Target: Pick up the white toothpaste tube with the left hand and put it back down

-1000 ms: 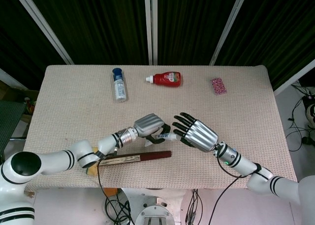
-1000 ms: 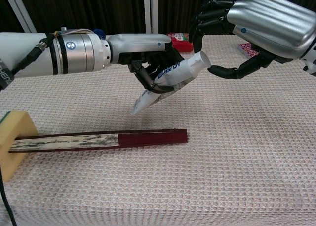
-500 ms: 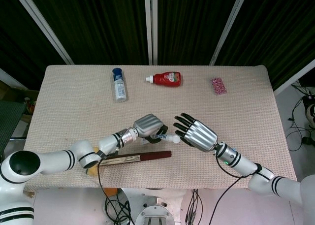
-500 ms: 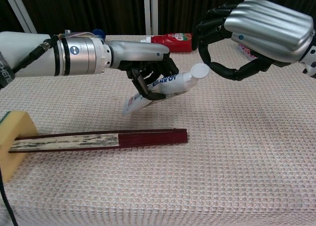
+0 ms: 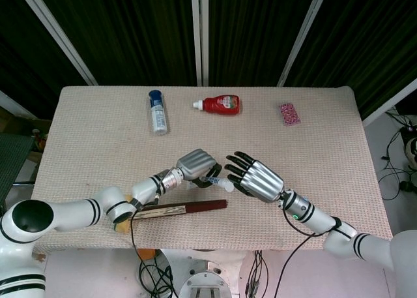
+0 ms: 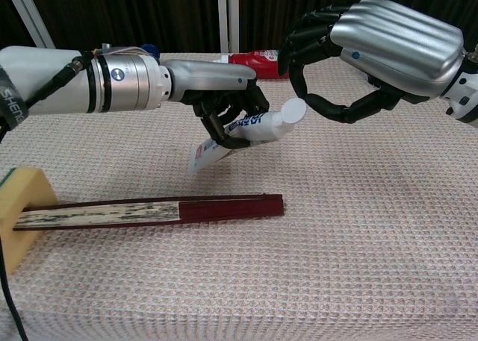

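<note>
Above the table's front-centre, your left hand point(image 6: 224, 102) has its fingers clamped round the white toothpaste tube point(image 6: 243, 132), which hangs tilted, cap up, clear of the cloth. Your right hand point(image 6: 358, 54) hovers just beside the cap, fingers apart, holding nothing. Judged step: the carry; next, lower gently and release. Blue lettering on the tube is unreadable.

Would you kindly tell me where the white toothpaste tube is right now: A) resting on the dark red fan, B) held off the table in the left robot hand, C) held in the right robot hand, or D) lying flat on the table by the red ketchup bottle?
B: the left robot hand grips the white toothpaste tube, with the tube's tail hanging clear above the table.
</note>
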You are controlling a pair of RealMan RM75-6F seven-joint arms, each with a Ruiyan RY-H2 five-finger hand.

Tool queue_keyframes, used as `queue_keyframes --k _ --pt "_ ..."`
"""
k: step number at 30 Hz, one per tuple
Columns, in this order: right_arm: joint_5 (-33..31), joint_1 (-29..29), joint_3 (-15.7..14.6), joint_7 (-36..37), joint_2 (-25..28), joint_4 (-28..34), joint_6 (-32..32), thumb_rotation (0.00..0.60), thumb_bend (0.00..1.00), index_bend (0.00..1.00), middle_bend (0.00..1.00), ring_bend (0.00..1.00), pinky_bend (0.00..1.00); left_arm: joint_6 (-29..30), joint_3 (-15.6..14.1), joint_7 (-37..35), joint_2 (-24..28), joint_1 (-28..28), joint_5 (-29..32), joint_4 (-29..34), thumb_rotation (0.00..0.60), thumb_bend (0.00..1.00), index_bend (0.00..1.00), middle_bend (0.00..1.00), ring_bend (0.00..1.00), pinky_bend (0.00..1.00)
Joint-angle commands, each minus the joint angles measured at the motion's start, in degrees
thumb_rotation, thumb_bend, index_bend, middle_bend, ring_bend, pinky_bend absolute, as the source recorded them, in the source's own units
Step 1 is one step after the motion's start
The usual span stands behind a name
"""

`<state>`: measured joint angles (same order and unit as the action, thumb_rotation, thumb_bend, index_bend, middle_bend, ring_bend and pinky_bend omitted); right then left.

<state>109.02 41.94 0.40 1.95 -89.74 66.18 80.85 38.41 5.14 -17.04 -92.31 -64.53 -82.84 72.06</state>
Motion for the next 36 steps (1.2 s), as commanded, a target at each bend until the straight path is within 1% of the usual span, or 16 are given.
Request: queue_keyframes --k 1,16,21,23,26,29,31,32,34,36 --pt "0.03 0.13 0.06 0.32 -0.34 -0.09 0.35 0.6 0.52 0.59 0.38 0.19 0.29 -0.1 0.33 0.57 -0.14 0.11 0.52 0.08 0.6 0.84 0.74 0.82 0.72 0.83" --pt "-0.29 0.61 0.0 0.47 -1.61 -0.33 0.47 0.6 0.52 0.59 0.38 0.19 0.29 -0.5 1.72 5.73 -0.32 0.48 3.32 1.28 0.6 0.84 0.74 0.82 0.72 0.83" --pt "-0.62 -1.25 -0.33 -0.12 0.52 0.66 3.03 0.6 0.52 0.59 0.38 0.19 0.29 0.54 1.47 7.62 0.68 1.59 3.79 1.41 0.6 0.84 0.74 0.82 0.72 0.83" --pt "-1.21 -2.74 -0.63 -0.41 1.93 1.23 4.38 0.6 0.52 0.59 0.38 0.19 0.29 0.83 1.04 9.37 1.15 2.12 4.14 1.05 0.6 0.84 0.74 0.82 0.72 0.82" --pt "-2.85 -5.73 -0.82 -1.19 4.67 2.17 6.75 0.6 0.52 0.59 0.38 0.19 0.29 1.26 0.41 15.18 1.29 2.97 5.91 -0.5 0.6 0.84 0.73 0.81 0.7 0.81" --pt "-4.81 -8.22 -0.55 -1.15 6.63 2.69 8.49 0.6 0.52 0.59 0.38 0.19 0.29 0.73 0.21 21.95 0.42 3.25 9.23 -2.25 0.6 0.83 0.7 0.77 0.68 0.78" --pt "-5.98 -9.75 -0.35 -0.77 7.34 2.55 9.56 0.6 0.52 0.59 0.38 0.19 0.29 -0.26 0.03 27.4 -0.55 3.04 12.31 -3.52 0.6 0.81 0.67 0.72 0.64 0.76" --pt "-6.39 -10.3 -0.28 -0.42 7.53 2.45 9.95 0.6 0.52 0.59 0.38 0.19 0.29 -0.88 0.03 29.68 -0.98 2.87 14.05 -3.92 0.6 0.79 0.62 0.68 0.61 0.74" --pt "-6.97 -11.29 -0.19 0.25 7.71 2.05 10.69 0.6 0.52 0.59 0.38 0.19 0.29 -1.81 0.02 34.24 -1.65 2.43 17.75 -4.41 0.6 0.69 0.48 0.56 0.51 0.69" --pt "-7.55 -12.31 -0.12 0.98 7.78 1.45 11.37 0.6 0.52 0.59 0.38 0.19 0.29 -1.34 0.07 39.4 -2.33 2.16 22.11 -4.48 0.6 0.57 0.34 0.45 0.42 0.63"
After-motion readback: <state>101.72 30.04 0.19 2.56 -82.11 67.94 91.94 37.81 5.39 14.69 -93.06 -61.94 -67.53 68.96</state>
